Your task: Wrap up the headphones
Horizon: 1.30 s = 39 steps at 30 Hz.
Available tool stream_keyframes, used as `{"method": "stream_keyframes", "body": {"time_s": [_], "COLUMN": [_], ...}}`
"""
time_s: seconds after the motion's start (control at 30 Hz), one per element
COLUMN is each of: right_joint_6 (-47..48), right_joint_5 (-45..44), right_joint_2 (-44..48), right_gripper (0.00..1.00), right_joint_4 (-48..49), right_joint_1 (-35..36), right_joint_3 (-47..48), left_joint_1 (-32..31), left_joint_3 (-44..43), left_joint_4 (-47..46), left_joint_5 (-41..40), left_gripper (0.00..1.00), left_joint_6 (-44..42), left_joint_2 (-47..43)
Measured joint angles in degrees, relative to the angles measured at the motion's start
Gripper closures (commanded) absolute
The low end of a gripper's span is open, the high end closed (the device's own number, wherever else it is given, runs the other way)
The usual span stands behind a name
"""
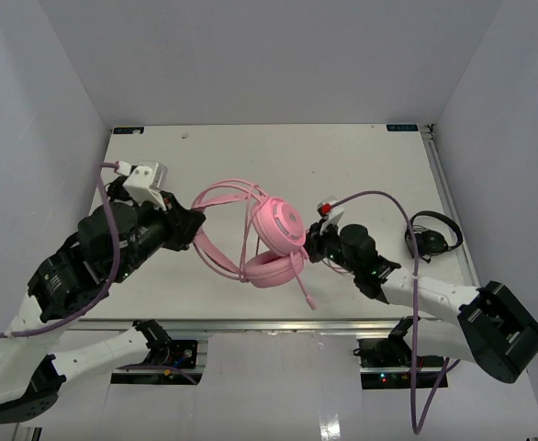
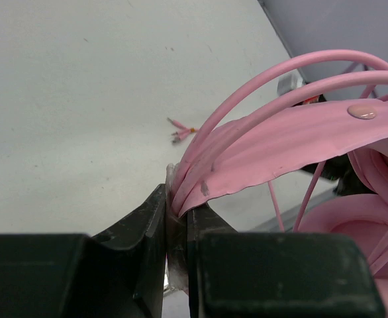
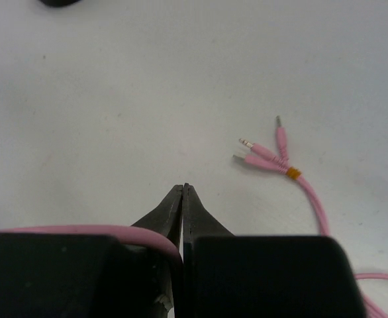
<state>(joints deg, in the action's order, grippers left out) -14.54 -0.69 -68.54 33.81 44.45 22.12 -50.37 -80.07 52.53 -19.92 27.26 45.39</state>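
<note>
The pink headphones (image 1: pixel 276 225) hang between my two grippers over the middle of the table, ear cups to the right and headband arching left. My left gripper (image 1: pixel 196 226) is shut on the middle of the headband (image 2: pixel 273 142), which is pinched between the jaws (image 2: pixel 178 199). Thin pink cable (image 1: pixel 248 216) loops around the headband. My right gripper (image 1: pixel 315 241) sits just right of the ear cups; its jaws (image 3: pixel 184 190) are closed, with a stretch of the pink cable (image 3: pixel 114 233) running in between them near their base. The cable's plugs (image 3: pixel 265 151) lie on the table ahead.
One small black headset (image 1: pixel 431 237) lies near the table's right edge. The white table (image 1: pixel 342 165) has a raised rim along its right and front sides. The plugs also show in the left wrist view (image 2: pixel 181 130).
</note>
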Motion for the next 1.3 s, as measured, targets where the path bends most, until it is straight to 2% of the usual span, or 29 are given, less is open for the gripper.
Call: {"method": "stream_keyframes", "body": {"time_s": [0.17,0.3,0.5,0.7,0.93,1.3], "right_joint_6": [1.01,3.49,7.57,10.02,11.58,11.30], "right_joint_5": [4.37,7.56,9.95,10.94,13.79,21.80], "right_joint_2": [5.17,5.54,5.25,4.95,3.69,2.09], "right_gripper": [0.92,0.92,0.92,0.92,0.92,0.92], "right_joint_4": [-10.23,-19.95,-36.02,-46.83,-53.15,-54.28], "right_joint_1": [-7.83,-9.96,-10.22,-10.36,-10.51,-10.89], "right_joint_3": [9.40,19.76,32.54,37.03,39.96,43.01], "left_joint_1": [0.02,0.02,0.27,0.31,-0.25,-0.95], "left_joint_3": [3.54,7.07,9.53,9.55,9.55,10.01], "left_joint_4": [-0.26,-1.24,-3.75,-5.00,-5.76,-8.62], "left_joint_5": [9.41,12.35,11.14,7.40,1.92,-5.43], "left_gripper": [1.00,1.00,1.00,1.00,1.00,1.00], "left_joint_6": [-5.68,-9.39,-13.17,-15.75,-18.24,-19.35], "left_joint_2": [4.18,9.26,16.97,23.47,25.38,24.41]}}
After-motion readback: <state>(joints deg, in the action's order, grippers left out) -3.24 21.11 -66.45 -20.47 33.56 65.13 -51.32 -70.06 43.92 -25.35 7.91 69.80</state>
